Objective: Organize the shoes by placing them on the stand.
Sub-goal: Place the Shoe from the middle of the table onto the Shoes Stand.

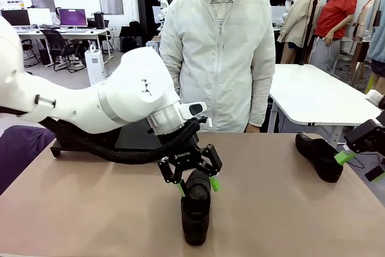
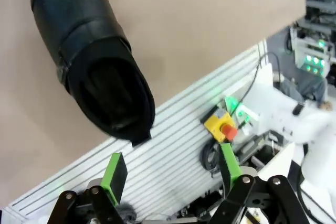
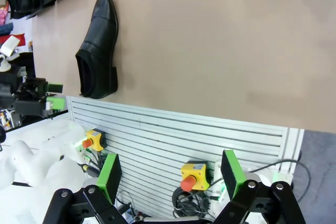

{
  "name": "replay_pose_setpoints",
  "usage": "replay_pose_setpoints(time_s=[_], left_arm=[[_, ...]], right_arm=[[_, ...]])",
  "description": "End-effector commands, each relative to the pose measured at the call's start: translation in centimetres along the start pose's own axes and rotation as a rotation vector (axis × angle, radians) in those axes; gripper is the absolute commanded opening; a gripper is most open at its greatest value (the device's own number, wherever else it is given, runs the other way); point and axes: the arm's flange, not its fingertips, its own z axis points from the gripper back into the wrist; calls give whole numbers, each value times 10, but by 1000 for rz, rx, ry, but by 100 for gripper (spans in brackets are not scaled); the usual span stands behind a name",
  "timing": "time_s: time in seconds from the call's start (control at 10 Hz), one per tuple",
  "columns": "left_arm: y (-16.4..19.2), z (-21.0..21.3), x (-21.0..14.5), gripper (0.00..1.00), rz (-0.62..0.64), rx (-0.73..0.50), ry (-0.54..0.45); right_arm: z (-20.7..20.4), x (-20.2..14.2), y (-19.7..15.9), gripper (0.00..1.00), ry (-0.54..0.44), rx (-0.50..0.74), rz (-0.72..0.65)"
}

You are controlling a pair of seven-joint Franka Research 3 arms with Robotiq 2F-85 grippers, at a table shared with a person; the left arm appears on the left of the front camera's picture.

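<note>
One black shoe (image 3: 97, 51) is seen on the brown table (image 3: 210, 40), near its edge; the right gripper (image 3: 170, 172) is held open.

There's the left arm (image 1: 120, 103), all smooth white rounded shells, small dark screw holes on the joint. A black corrugated cable hose (image 1: 120, 156) runs beneath. Black left gripper (image 1: 197, 187), white ROBOTIQ lettering (image 1: 182, 156), bright green pads (image 1: 215, 185).

Open tabletop (image 1: 271, 215) between centre shoe (image 1: 196, 216) and right shoe (image 1: 322, 157). Left half blocked by left arm (image 1: 120, 100) stretched across; person (image 1: 219, 58) standing at far edge.
</note>
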Motion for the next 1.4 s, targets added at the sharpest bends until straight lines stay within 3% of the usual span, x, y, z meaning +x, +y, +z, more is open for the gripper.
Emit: replay_pose_setpoints(time_s=[0.0,0.3,0.7,0.8,0.9,1.3], left_arm=[[-11,-27,16,91,100,68,-56],[-14,-56,21,91,224,135,-85],[-17,-88,28,91,267,251,-158],[-19,-91,30,49,278,275,-209],[-19,-92,30,0,271,287,-219],[-21,-92,31,0,283,338,-244]], right_arm=[[2,0,0,100,1,22,4],[2,0,0,100,1,22,4],[2,0,0,100,1,22,4],[2,0,0,100,1,22,4],[2,0,0,100,1,22,4],[2,0,0,100,1,22,4]])
